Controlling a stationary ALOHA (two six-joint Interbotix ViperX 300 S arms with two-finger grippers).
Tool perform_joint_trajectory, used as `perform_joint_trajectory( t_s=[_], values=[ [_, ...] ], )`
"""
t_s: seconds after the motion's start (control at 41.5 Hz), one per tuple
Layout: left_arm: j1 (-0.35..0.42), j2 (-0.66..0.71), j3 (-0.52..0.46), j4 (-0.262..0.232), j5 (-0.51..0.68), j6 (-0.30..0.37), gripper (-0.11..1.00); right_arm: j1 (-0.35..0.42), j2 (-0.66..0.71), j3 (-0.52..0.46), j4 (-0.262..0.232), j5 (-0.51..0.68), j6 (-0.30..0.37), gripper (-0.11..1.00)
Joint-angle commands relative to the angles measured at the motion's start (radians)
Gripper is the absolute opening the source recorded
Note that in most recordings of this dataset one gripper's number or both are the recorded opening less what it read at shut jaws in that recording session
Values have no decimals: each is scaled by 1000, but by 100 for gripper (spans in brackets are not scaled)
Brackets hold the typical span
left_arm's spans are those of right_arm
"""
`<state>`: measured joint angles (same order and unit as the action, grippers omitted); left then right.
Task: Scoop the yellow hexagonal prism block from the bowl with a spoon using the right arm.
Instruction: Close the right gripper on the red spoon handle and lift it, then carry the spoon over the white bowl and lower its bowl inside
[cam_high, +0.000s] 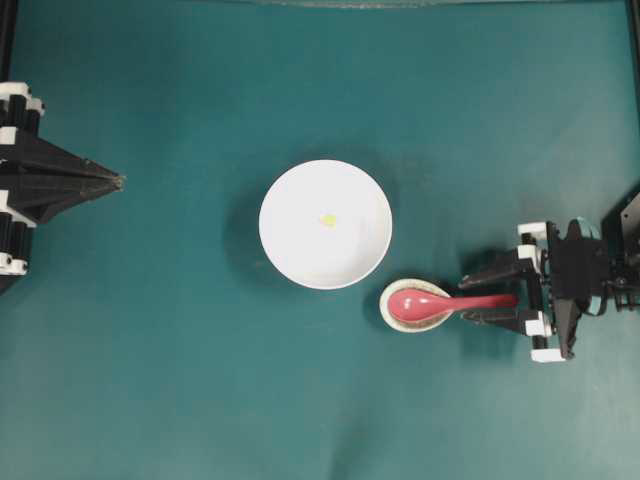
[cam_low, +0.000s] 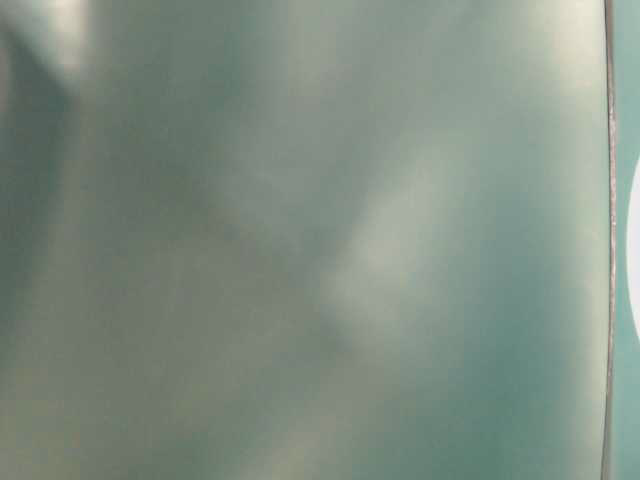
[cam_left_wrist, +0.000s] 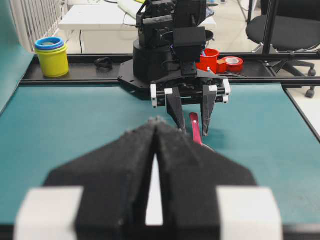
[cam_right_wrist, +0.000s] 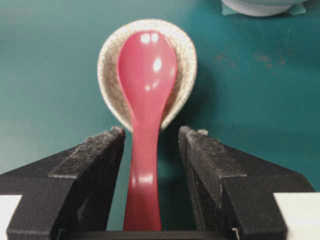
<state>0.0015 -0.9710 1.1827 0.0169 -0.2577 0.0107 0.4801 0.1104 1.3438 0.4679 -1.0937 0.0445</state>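
Overhead, the yellow hexagonal prism block (cam_high: 328, 220) lies inside the bowl (cam_high: 326, 224). Right of the bowl, the spoon (cam_high: 440, 302) rests in a speckled dish (cam_high: 398, 318).

The table-level view is blurred, perhaps bench surface.

From the left wrist, the left claw (cam_left_wrist: 156, 122) is closed.

From the right wrist, the right claw (cam_right_wrist: 151, 134) gapes wide, straddling the spoon's handle without touching.

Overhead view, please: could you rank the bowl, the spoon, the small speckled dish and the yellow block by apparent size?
1. Bowl, largest.
2. Spoon, longer than the dish.
3. Speckled dish, under the spoon's scoop.
4. Yellow block, tiny, inside the bowl.
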Motion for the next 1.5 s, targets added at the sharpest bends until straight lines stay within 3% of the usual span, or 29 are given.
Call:
perform_joint_trajectory(
  t_s=[0.0,0.338,0.41,0.555,1.23,1.327,1.471],
  values=[
    [2,9,-15,3,-2,2,1,5,-5,-6,2,-6,2,53],
    [2,9,-15,3,0,2,1,6,-5,-8,0,8,2,51],
    [2,9,-15,3,0,2,1,11,-5,-9,0,12,2,45],
    [2,9,-15,3,2,2,1,14,-6,-9,0,11,2,23],
    [2,9,-15,3,17,2,1,8,-106,-6,2,23,-3,23],
    [2,9,-17,3,11,2,1,-9,-155,-8,2,64,-8,23],
    [2,9,-15,3,14,0,1,-61,-262,-29,0,230,-18,23]
  ],
)
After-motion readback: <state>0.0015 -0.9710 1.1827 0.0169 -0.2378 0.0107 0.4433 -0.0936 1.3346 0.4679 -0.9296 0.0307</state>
